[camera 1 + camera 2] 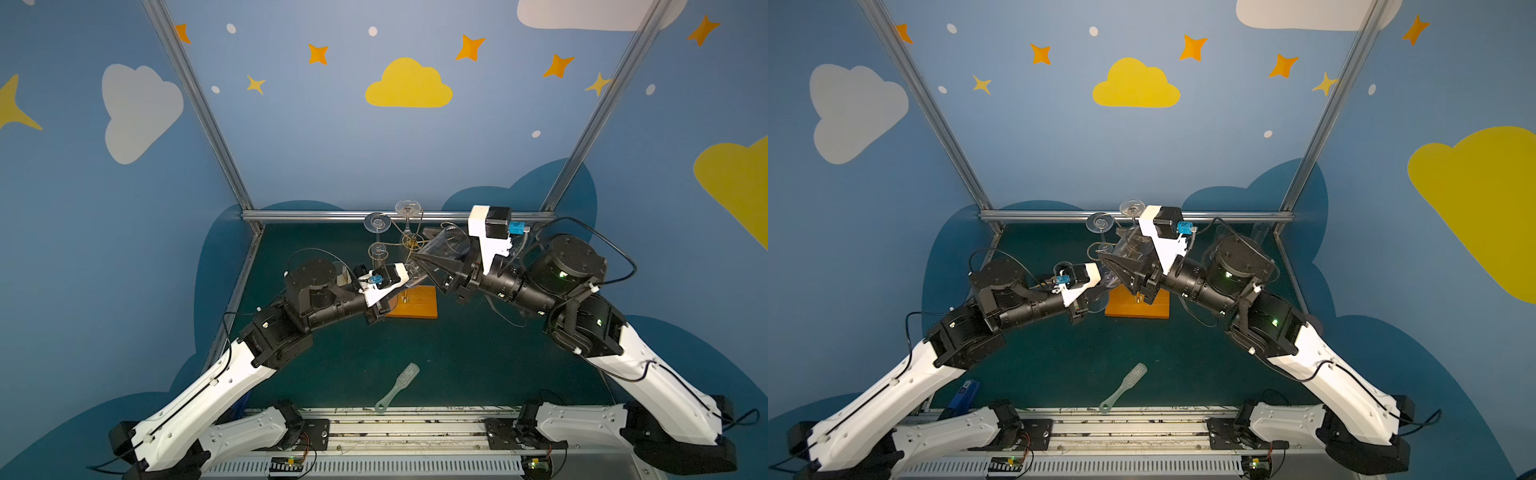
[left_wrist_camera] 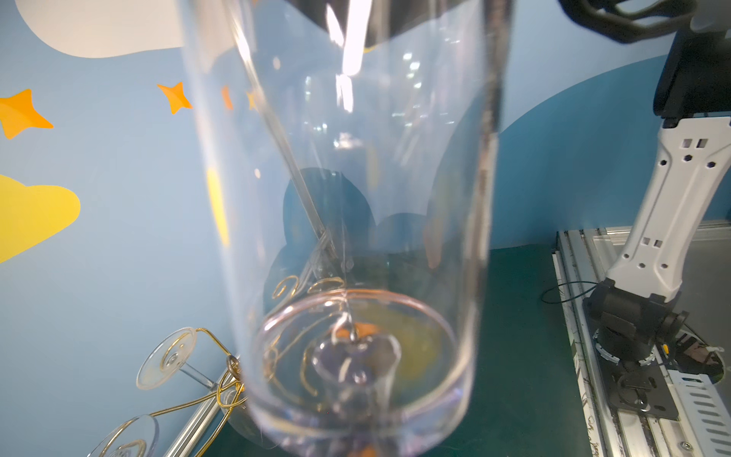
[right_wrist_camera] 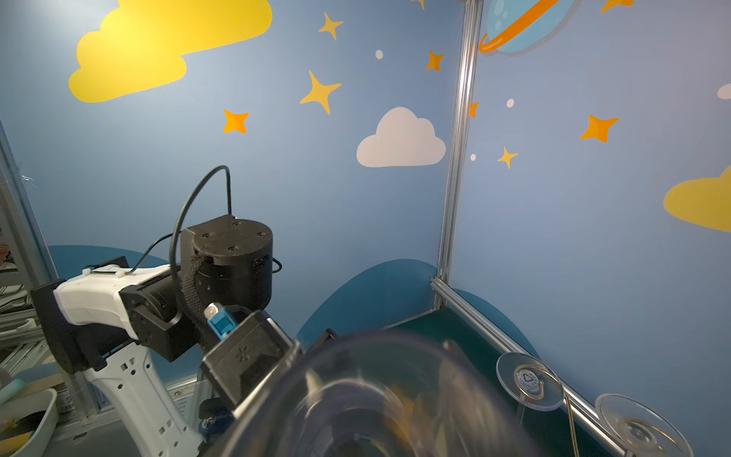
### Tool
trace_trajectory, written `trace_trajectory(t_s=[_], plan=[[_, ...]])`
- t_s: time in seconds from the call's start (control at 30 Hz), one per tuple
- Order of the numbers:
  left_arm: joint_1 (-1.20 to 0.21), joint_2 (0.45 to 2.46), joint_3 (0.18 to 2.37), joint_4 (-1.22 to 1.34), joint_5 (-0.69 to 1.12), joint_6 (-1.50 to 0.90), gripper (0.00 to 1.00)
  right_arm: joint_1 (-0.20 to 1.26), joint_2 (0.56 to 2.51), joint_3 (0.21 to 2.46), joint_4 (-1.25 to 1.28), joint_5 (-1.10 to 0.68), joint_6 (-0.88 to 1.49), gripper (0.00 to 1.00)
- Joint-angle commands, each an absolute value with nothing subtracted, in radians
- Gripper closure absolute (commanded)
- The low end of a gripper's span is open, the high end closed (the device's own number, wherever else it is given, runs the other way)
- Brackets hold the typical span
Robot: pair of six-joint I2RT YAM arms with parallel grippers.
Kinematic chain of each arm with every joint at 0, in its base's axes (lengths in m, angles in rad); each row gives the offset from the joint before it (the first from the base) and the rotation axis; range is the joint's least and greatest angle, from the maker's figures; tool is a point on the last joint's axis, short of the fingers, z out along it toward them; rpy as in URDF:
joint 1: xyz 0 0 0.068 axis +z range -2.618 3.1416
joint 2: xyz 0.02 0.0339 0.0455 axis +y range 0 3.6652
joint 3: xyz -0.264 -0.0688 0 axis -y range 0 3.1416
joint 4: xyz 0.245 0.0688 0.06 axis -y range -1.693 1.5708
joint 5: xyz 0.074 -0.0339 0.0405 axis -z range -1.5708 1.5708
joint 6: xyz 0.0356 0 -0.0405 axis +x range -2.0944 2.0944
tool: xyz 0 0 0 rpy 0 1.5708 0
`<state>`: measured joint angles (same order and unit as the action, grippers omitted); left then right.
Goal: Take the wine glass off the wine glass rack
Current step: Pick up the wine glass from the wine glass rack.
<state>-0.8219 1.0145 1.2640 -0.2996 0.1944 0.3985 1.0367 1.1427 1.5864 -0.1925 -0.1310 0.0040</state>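
The wine glass, tilted at frame centre, seems already off the wine glass rack, near the clenched left gripper; whether the right gripper grasps its bowl I cannot tell; carrying it clear remains.

We find the gold wire wine glass rack with its flat orange wooden base on the dark green table, mid-frame in both top views, before the silver metal back rail. Three clear wine glasses hang to the upper left of the base; a fourth clear glass is tilted at their right. A pale slotted plastic paddle lies well below.
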Motion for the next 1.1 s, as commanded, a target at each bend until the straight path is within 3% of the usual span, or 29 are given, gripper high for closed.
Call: trace_trajectory(t_s=[0.0, 0.1, 0.2, 0.4, 0.53, 0.7, 1.07], plan=[[-0.832, 1.008, 1.27, -0.265, 0.191, 0.42, 0.97, 1.026, 1.122, 1.567, -0.164, -0.136, 0.02, 0.51], [-0.836, 1.005, 1.269, -0.268, 0.185, 0.426, 0.9, 1.023, 1.117, 1.559, -0.155, -0.143, 0.02, 0.56], [-0.839, 1.002, 1.265, -0.264, 0.18, 0.428, 0.75, 1.023, 1.115, 1.559, -0.15, -0.15, 0.017, 0.58], [-0.842, 0.981, 1.244, -0.257, 0.171, 0.429, 0.32, 1.02, 1.111, 1.56, -0.152, -0.151, 0.002, 0.61], [-0.847, 0.942, 1.226, -0.298, 0.149, 0.412, 0.14, 1.017, 1.109, 1.58, -0.189, -0.158, -0.011, 0.62], [-0.849, 0.849, 1.183, -0.327, 0.096, 0.383, 0.07, 1.014, 1.084, 1.578, -0.227, -0.138, -0.037, 0.63], [-0.849, 0.632, 1.049, -0.234, -0.04, 0.265, 0.04, 1.006, 0.965, 1.528, -0.322, -0.023, -0.086, 0.64]])
